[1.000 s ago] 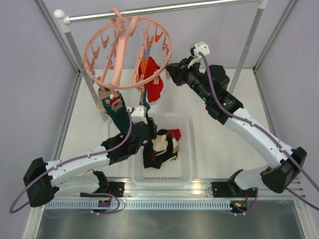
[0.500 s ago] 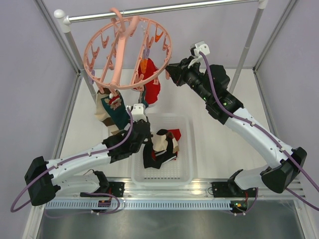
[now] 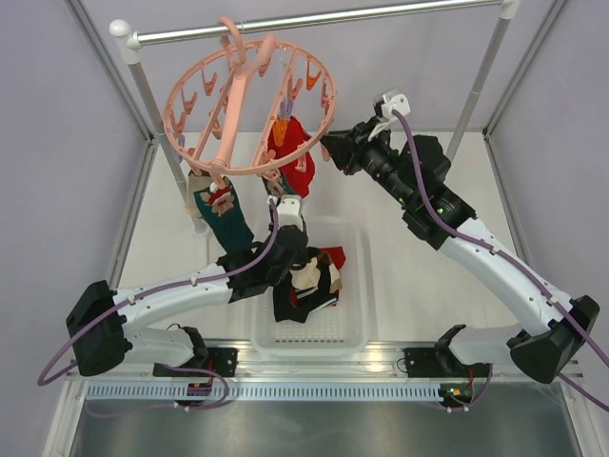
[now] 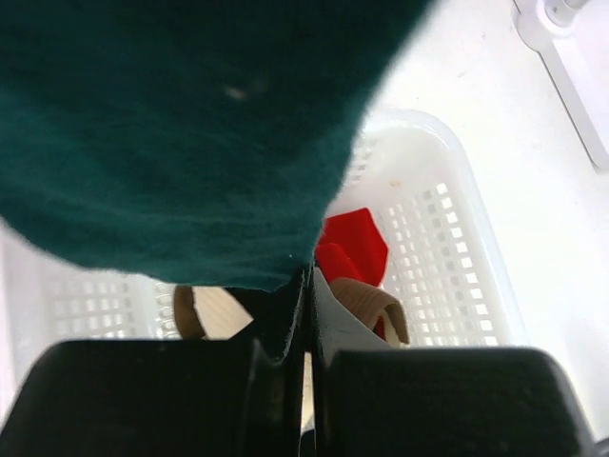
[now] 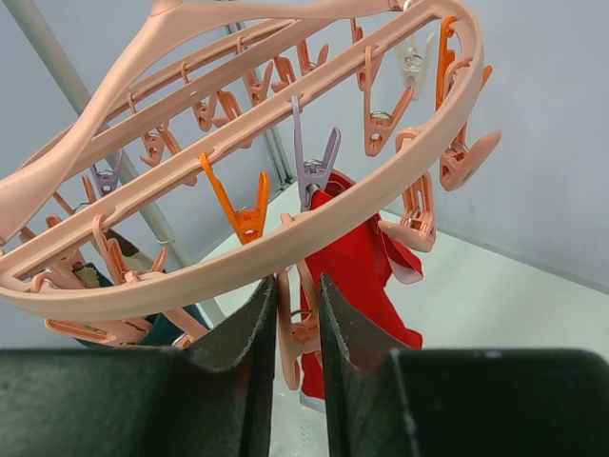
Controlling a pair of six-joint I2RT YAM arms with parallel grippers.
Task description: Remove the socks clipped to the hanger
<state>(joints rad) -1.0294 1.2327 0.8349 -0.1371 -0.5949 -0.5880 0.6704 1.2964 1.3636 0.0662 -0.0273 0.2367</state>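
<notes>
The pink hanger [image 3: 249, 109] hangs by its hook from the rail, its ring filling the right wrist view [image 5: 238, 257]. A red sock [image 3: 296, 158] [image 5: 357, 286] and a dark teal sock [image 3: 225, 215] hang from its clips. My right gripper [image 3: 329, 149] [image 5: 297, 282] is under the ring's right side, its fingers slightly open around a pink clip [image 5: 303, 328]. My left gripper [image 3: 284, 209] [image 4: 306, 277] is shut, and the corner of a teal sock [image 4: 181, 133] ends right at its fingertips. I cannot see that sock's clip.
A white basket [image 3: 358, 286] [image 4: 457, 248] sits below on the table, with several dropped socks [image 3: 306, 281] in it, red [image 4: 354, 244] and beige [image 4: 373, 303] among them. The metal rail [image 3: 324, 16] and its poles [image 3: 481, 81] frame the space, with grey walls around.
My left gripper has shut and shifted right, under the hanger's right part. The hanger has swung slightly to the right. The right arm followed it, with its jaws a little wider.
</notes>
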